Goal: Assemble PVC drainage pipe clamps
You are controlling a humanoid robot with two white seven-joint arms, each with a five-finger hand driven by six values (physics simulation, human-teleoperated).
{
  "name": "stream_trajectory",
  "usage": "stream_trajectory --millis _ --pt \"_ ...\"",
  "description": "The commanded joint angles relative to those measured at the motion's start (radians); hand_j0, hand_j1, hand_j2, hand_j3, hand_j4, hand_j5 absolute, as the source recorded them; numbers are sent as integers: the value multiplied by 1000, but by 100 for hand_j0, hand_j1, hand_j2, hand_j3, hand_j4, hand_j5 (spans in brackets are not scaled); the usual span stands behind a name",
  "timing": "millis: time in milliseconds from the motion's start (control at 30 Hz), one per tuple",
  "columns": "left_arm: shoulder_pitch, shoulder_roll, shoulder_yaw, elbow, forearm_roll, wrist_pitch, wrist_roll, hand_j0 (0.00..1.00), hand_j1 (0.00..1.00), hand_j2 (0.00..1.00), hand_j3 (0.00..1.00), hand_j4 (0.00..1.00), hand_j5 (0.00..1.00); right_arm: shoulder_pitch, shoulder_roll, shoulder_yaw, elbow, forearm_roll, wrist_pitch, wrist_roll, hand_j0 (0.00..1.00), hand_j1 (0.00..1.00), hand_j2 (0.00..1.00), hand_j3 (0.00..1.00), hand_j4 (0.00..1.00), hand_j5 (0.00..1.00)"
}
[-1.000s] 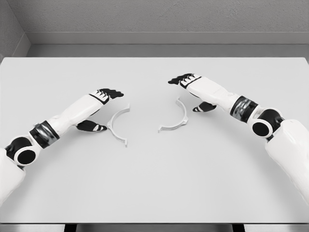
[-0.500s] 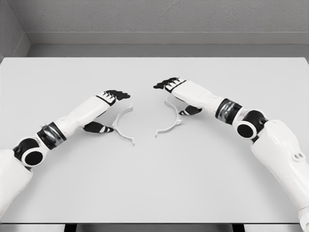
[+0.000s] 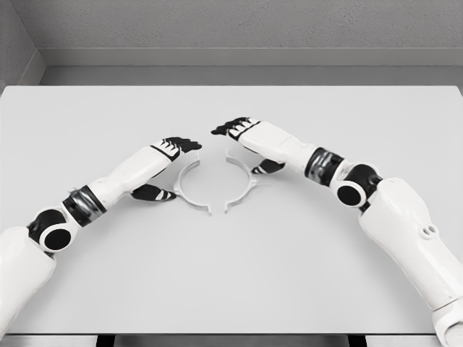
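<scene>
Centrally on the pale grey worktop (image 3: 231,289) lie two white curved plastic clamp halves, left (image 3: 189,191) and right (image 3: 242,184), facing each other, nearly forming a ring. Left robot hand (image 3: 168,163) and right robot hand (image 3: 244,141) each arch over one half; whether either grasps it is unclear.

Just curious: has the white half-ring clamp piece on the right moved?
Yes. The right white half-ring clamp piece slid leftward toward the table's middle, nearing its twin.

Head camera looks down on table (image 3: 231,289)
</scene>
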Motion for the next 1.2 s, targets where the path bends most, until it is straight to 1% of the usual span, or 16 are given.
stream_trajectory --millis 0,133,300,333,367,400,433,500,533,567,667,800,867,900,933,1167 --pt "0 -1 0 -1 7 0 0 100 100 100 100 100 100 0 11 8 -1 -5 10 0 100 100 100 100 100 100" --pt "0 -3 0 -1 7 0 0 100 100 100 100 100 100 -5 18 11 -26 -7 33 9 100 100 100 100 100 100" --pt "-8 11 9 4 8 0 0 100 100 100 100 100 100 -29 -15 -14 -14 -11 33 7 100 100 100 100 100 100" --pt "-8 13 14 4 11 0 0 100 100 100 100 100 100 -26 -28 -56 -20 -13 33 7 100 100 100 100 100 100" --pt "-9 20 16 4 13 0 0 100 100 100 100 100 100 -15 -71 -110 -43 -21 27 7 100 100 100 100 100 100" --pt "-9 22 16 5 14 0 0 100 100 100 100 100 100 5 -124 -138 -110 -25 27 7 100 100 100 100 100 100" --pt "-11 23 16 9 13 0 0 100 100 100 100 100 100 58 -167 -214 -201 -25 27 9 100 100 100 100 100 100" --pt "-9 23 14 6 13 0 0 100 100 100 100 100 100 213 -246 -454 -388 -39 16 9 100 100 100 100 100 100" --pt "-6 23 14 4 13 0 0 100 100 100 100 100 100 290 -252 -572 -458 -67 -10 12 100 100 100 100 100 100" --pt "-5 23 14 4 16 0 0 100 100 100 100 100 100 339 -278 -639 -497 -87 -30 10 100 100 100 100 100 100" --pt "-14 23 16 12 14 0 0 100 100 100 100 100 100 445 -293 -779 -509 -179 -157 9 100 100 100 100 100 100" --pt "-34 22 12 27 10 0 0 100 100 100 100 100 100 532 -285 -784 -502 -179 -170 10 100 100 100 100 100 100" --pt "-49 11 8 58 8 0 0 100 100 100 100 100 100 534 -287 -776 -495 -165 -170 24 100 100 100 100 100 100" --pt "-51 8 6 59 7 0 0 100 100 100 100 100 100 538 -282 -781 -442 -174 -170 36 100 100 100 100 100 100" --pt "-51 6 6 62 7 0 0 100 100 100 100 100 100 535 -281 -782 -429 -176 -170 36 100 100 100 100 100 100" --pt "-77 -15 2 108 7 0 0 100 100 100 100 100 100 529 -278 -777 -428 -176 -170 36 100 100 100 100 100 100"
